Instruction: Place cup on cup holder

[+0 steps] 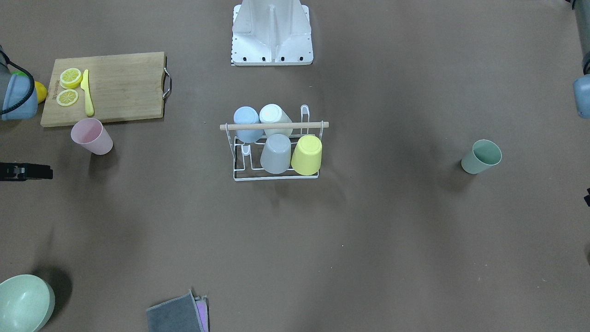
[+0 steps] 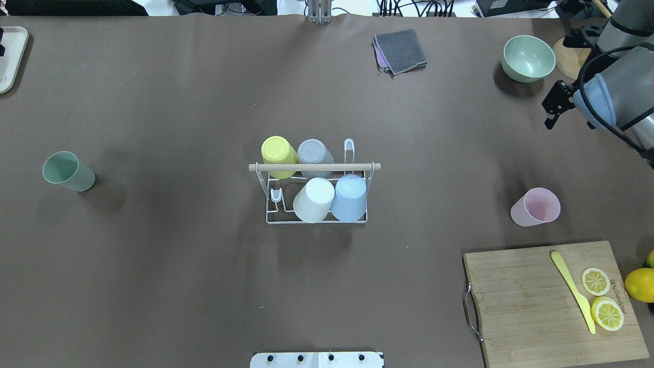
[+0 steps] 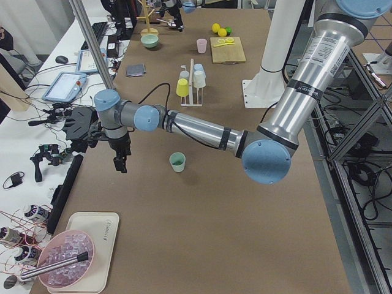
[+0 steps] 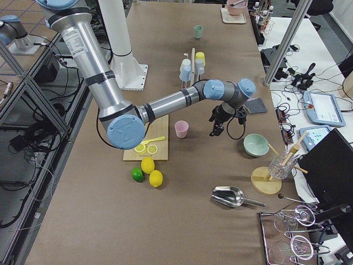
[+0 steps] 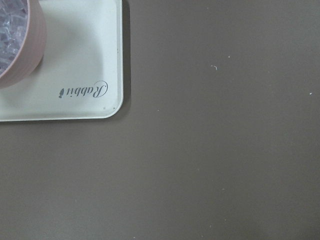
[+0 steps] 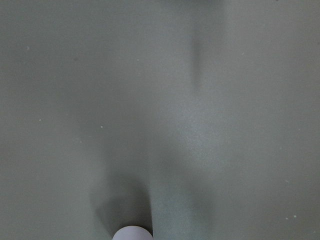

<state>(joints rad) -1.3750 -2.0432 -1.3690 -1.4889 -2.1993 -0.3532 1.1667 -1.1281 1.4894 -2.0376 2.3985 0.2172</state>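
Left fingers [image 3: 120, 163] and right fingers [image 4: 214, 129] are open.

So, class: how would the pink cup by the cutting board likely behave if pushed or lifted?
The pink cup stands empty on its narrower base, so a high push probably tips it. Its smooth, tapered wall may slip; it looks light.

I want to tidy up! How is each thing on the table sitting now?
cup holder, upright, two prongs free.
yellow cup, upside down, racked.
grey cup, upside down, racked.
white cup, upside down, racked.
blue cup, upside down, racked.
green cup, upright, loose.
pink cup, upright, loose.
green bowl, upright, empty.
lemon halves, cut side up.
grey cloth, folded.
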